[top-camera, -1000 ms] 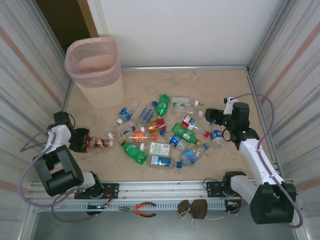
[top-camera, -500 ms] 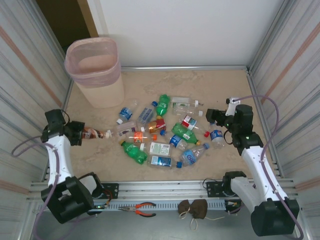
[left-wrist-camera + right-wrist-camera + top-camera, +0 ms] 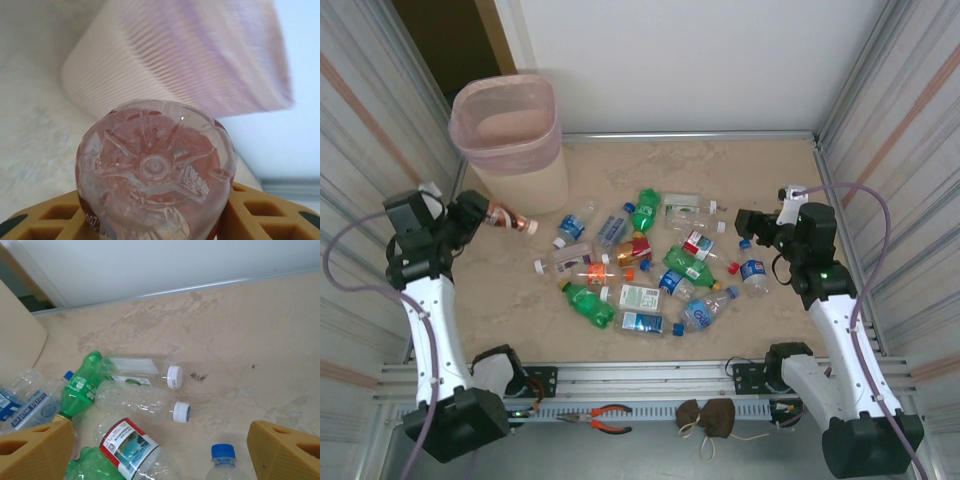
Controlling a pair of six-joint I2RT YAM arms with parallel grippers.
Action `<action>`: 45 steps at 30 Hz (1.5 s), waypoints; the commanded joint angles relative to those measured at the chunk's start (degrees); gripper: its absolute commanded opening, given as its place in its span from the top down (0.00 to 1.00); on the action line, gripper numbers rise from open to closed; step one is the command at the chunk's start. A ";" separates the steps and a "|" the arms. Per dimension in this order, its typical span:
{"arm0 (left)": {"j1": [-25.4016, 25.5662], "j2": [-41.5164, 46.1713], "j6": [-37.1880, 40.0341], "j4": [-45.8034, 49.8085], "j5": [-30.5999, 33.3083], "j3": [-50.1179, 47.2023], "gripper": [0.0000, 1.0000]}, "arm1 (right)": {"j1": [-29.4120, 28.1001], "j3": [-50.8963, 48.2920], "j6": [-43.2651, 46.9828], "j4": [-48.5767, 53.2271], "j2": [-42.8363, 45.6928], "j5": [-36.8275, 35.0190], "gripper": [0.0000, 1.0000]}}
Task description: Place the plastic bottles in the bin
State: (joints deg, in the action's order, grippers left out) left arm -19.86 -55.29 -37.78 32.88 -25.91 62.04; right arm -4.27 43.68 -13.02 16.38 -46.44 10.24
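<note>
Nearest edge, on the metal rail by the arm bases: one pair of pliers [image 3: 606, 418], orange handles, lying flat. Just to the right of it are two brown pouches [image 3: 710, 417], side by side.

Mid-table, on the beige surface: plastic bottles [image 3: 640, 272], a loose heap of over a dozen, lying on their sides, several touching.
- The green bottle [image 3: 588, 304] lies at the near left of the heap.
- A clear blue-labelled bottle [image 3: 642, 322] lies just to the right of the green one.
- The blue-capped bottle [image 3: 753, 269] lies at the heap's right edge, a little apart from the rest.
- The right wrist view shows two clear white-capped bottles [image 3: 142, 402] lying side by side, caps pointing right.

Right side, level with the heap: the right gripper [image 3: 744, 226] has its fingers spread wide with nothing between them. It points toward the heap's right edge, near the blue-capped bottle.

Left side, slightly farther: the left gripper [image 3: 480, 212] has its orange fingers [image 3: 260, 210] pressed against both sides of a reddish-brown bottle [image 3: 510, 220].
- The bottle's white cap points right.
- Its petal-shaped base faces the wrist camera.
- The bottle is well apart from the heap and, seen from overhead, just beside the bin's lower wall.

Far left corner: the bin [image 3: 525, 185] is cream with a translucent pink liner, and stands upright with a rounded-square rim and a ribbed wall. Its contents cannot be made out.
</note>
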 commanded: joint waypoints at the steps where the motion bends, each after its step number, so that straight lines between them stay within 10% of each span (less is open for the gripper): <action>1: 6.91 -3.64 9.39 -1.72 3.51 9.23 0.55 | -0.50 3.06 1.18 1.38 0.67 -0.86 0.12; 9: 21.27 -20.72 23.24 1.49 19.10 34.00 0.59 | -0.54 5.62 3.41 2.72 0.55 -2.39 0.12; 24: 23.20 -52.25 40.51 8.64 24.46 76.09 0.66 | -0.56 6.51 3.61 1.75 -0.67 -4.59 0.12; 45: 20.43 -72.19 43.65 18.61 21.97 80.24 0.69 | -0.75 2.29 2.39 4.37 2.78 -7.46 0.13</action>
State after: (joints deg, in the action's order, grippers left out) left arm 1.43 -126.39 6.15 47.77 -1.85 140.53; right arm -4.56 47.22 -10.02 19.94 -44.38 4.01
